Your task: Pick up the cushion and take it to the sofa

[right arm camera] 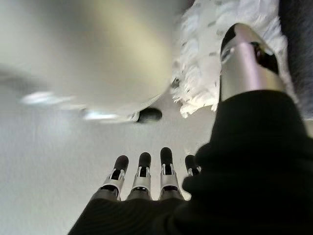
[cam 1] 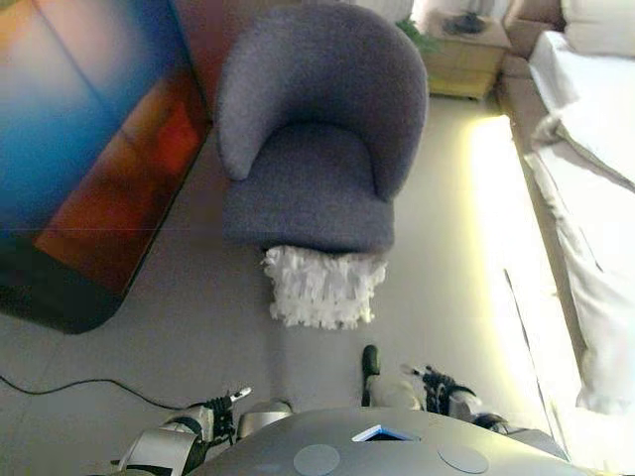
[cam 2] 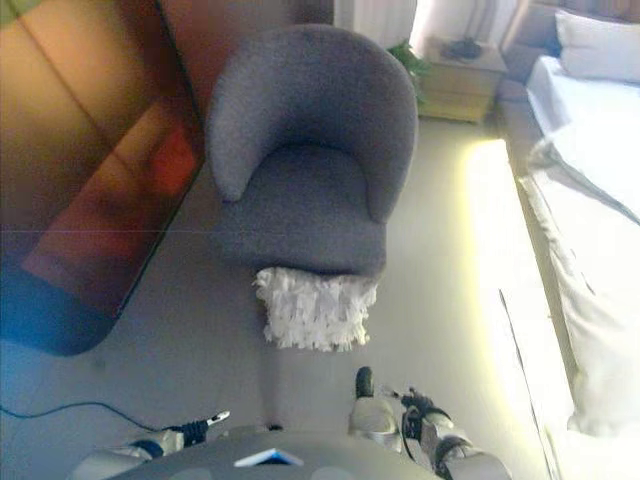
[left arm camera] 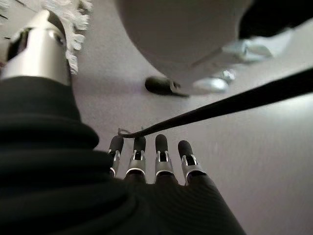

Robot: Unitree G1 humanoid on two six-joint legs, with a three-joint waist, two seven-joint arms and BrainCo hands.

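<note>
A white shaggy cushion (cam 1: 322, 288) lies on the floor, leaning against the front of the grey armchair (cam 1: 317, 149). It also shows in the right wrist view (right arm camera: 220, 63) and in the left wrist view (left arm camera: 73, 19). My left hand (left arm camera: 165, 164) hangs low at my side, fingers straight, holding nothing. My right hand (right arm camera: 166, 171) also hangs low with straight fingers, empty, a short way in front of the cushion. Both hands are apart from the cushion.
A large glossy dark panel (cam 1: 79, 149) stands at the left of the armchair. A bed with white sheets (cam 1: 595, 198) runs along the right. A wooden nightstand (cam 1: 461, 50) and a plant (cam 1: 412, 35) are at the back.
</note>
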